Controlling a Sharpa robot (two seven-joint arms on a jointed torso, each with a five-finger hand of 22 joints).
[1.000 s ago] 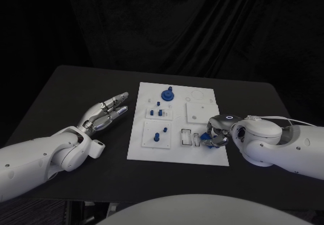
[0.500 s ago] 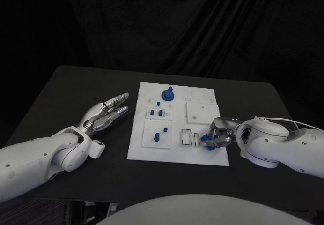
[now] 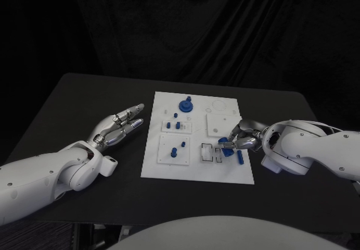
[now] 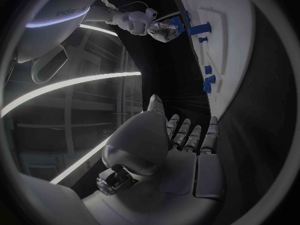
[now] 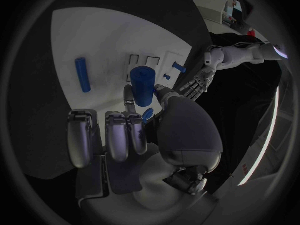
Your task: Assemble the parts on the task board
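The right robot hand (image 3: 241, 139) pinches a short blue cylindrical peg (image 5: 142, 85) just above the white rectangular task board (image 3: 166, 165), its long axis tilted toward the board's near-right slots. The left robot hand (image 3: 120, 125) is held open above the black tabletop (image 3: 75, 104), farther off.

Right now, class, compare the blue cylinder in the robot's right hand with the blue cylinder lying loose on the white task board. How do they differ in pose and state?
The held blue cylinder is pinched by the right hand above the white task board; the loose blue cylinder lies flat on it, untouched. The held one stands roughly on end between the fingers; the loose one rests on its side. Both are plain blue and rod-shaped.
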